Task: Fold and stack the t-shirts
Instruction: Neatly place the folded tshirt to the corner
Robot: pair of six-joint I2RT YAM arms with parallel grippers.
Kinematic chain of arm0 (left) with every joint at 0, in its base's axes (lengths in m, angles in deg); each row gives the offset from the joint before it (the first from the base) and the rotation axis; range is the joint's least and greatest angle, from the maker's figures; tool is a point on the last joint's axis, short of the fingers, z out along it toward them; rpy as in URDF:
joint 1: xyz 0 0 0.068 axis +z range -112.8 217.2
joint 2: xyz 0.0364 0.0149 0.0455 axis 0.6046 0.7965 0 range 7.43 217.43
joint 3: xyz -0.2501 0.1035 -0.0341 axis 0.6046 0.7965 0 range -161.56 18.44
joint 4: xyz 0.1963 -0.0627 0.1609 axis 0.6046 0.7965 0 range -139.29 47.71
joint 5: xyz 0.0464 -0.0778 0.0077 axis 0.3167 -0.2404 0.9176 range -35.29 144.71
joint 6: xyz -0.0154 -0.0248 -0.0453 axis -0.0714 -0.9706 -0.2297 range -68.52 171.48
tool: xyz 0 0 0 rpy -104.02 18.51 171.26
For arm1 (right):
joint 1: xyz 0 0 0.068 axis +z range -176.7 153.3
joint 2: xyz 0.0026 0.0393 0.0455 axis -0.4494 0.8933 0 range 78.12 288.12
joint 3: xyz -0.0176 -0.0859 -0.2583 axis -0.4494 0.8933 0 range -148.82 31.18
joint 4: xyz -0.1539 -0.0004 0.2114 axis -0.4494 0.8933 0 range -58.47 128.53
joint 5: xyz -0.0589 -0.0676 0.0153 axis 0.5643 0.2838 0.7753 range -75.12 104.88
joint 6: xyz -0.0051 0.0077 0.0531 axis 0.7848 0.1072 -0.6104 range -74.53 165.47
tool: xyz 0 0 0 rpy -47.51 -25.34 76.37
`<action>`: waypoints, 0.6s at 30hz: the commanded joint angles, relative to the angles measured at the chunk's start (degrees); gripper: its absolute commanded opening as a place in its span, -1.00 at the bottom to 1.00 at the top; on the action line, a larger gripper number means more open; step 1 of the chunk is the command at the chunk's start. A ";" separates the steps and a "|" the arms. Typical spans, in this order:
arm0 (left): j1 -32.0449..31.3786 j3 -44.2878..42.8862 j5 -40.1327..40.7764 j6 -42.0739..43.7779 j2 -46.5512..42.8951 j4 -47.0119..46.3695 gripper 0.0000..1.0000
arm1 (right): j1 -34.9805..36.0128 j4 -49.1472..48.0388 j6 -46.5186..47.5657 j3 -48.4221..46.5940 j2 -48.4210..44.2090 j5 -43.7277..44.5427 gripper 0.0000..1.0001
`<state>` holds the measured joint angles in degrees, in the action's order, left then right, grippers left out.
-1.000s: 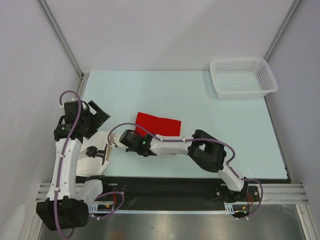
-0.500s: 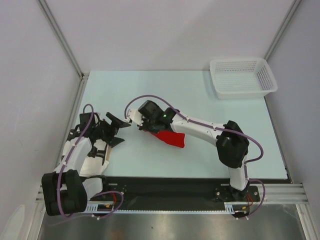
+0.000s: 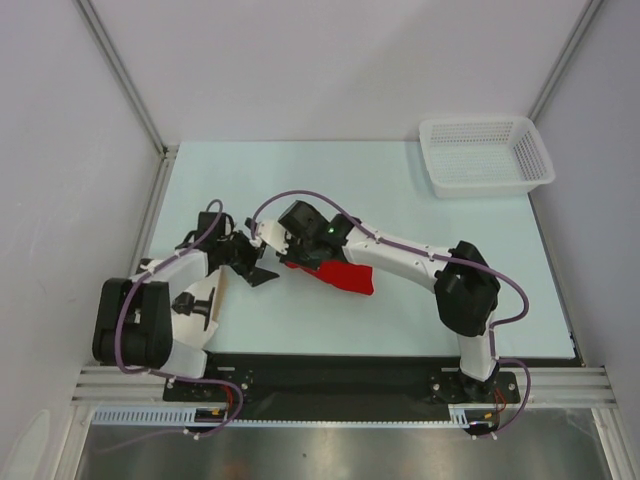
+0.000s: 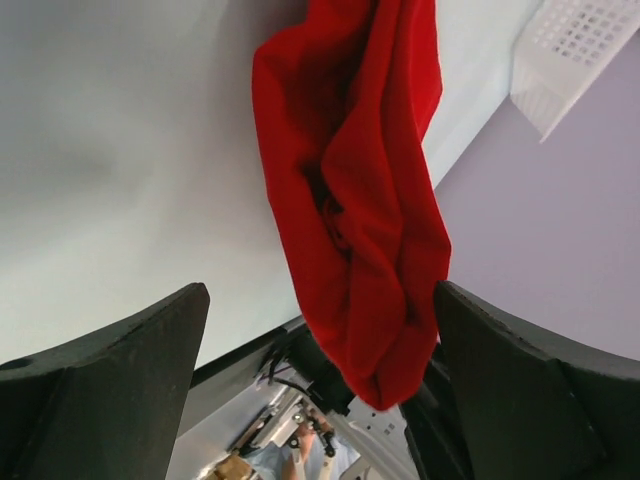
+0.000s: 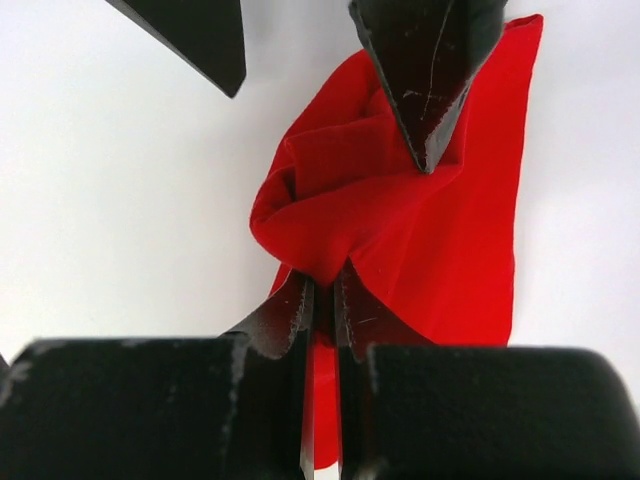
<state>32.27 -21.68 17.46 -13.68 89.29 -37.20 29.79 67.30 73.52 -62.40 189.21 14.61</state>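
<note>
A single red t-shirt (image 3: 343, 276) shows, held up by one end, left of the table's middle. My right gripper (image 3: 290, 254) is shut on its left end; in the right wrist view the cloth (image 5: 430, 230) puckers where the right gripper (image 5: 322, 290) pinches it. My left gripper (image 3: 266, 263) stands wide open just left of that end. In the left wrist view the t-shirt (image 4: 360, 200) runs between the left gripper's (image 4: 318, 290) fingers (image 4: 110, 380) without touching them. Those same black fingers (image 5: 428, 70) show over the cloth in the right wrist view.
A white mesh basket (image 3: 486, 156) stands at the table's far right corner, also seen as a basket (image 4: 580, 50) in the left wrist view. The light table top (image 3: 420, 230) ends at a black rail (image 3: 330, 372) by the arm bases.
The shirt lay as a flat folded rectangle; my right gripper has since lifted it by its left end. My left arm has swung from the table's left edge to the shirt's left end.
</note>
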 commanded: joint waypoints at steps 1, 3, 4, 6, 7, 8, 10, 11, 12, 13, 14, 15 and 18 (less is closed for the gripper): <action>-1.57 -1.46 0.70 -6.27 2.84 -4.69 0.99 | -0.33 -0.70 -0.63 -2.22 -4.38 -0.78 -1.00; -2.71 -4.16 0.78 -5.51 5.48 -4.98 0.99 | -0.50 -1.14 -1.16 -1.87 -4.83 -1.30 -1.00; -2.98 -5.31 1.48 -3.76 6.63 -4.46 0.99 | -0.50 -1.14 -1.25 -1.78 -5.00 -1.40 -1.00; -4.03 -6.98 1.66 -3.56 9.45 -5.15 1.00 | -0.59 -1.14 -1.42 -1.52 -5.27 -1.75 -1.00; -4.30 -7.34 1.40 -4.09 10.41 -5.85 0.99 | -0.59 -1.40 -1.51 -1.17 -5.27 -1.84 -1.00; -4.47 -7.95 1.13 -4.09 12.60 -6.21 1.00 | -0.59 -1.58 -1.51 -0.99 -5.44 -2.01 -1.00; -5.00 -9.62 1.13 -4.00 14.28 -6.65 1.00 | -0.68 -2.10 -1.60 -0.55 -5.44 -2.54 -1.00; -5.09 -10.06 1.39 -4.09 15.07 -7.26 0.99 | -0.68 -2.11 -1.69 -0.64 -5.36 -2.63 -1.00; -5.26 -10.42 1.31 -4.00 16.38 -8.05 0.99 | -0.77 -2.02 -1.69 -0.64 -5.18 -2.80 -1.00; -5.35 -11.55 1.05 -3.66 17.01 -8.05 0.99 | -0.77 -1.93 -1.77 -0.64 -5.27 -2.89 -1.00; -5.35 -12.17 0.96 -2.69 17.62 -7.53 0.98 | -0.85 -1.93 -1.77 -0.46 -5.27 -2.80 -1.00; -5.35 -12.87 0.61 -2.42 18.41 -7.88 0.98 | -0.94 -1.93 -1.69 -0.46 -5.35 -3.06 -1.00; -5.35 -12.44 -0.79 -2.95 18.42 -8.93 0.91 | -1.29 -1.76 -1.42 -0.37 -5.44 -3.42 -1.00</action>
<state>27.25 -32.26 18.24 -16.50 107.63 -43.60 28.80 66.99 72.21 -62.38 187.22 12.78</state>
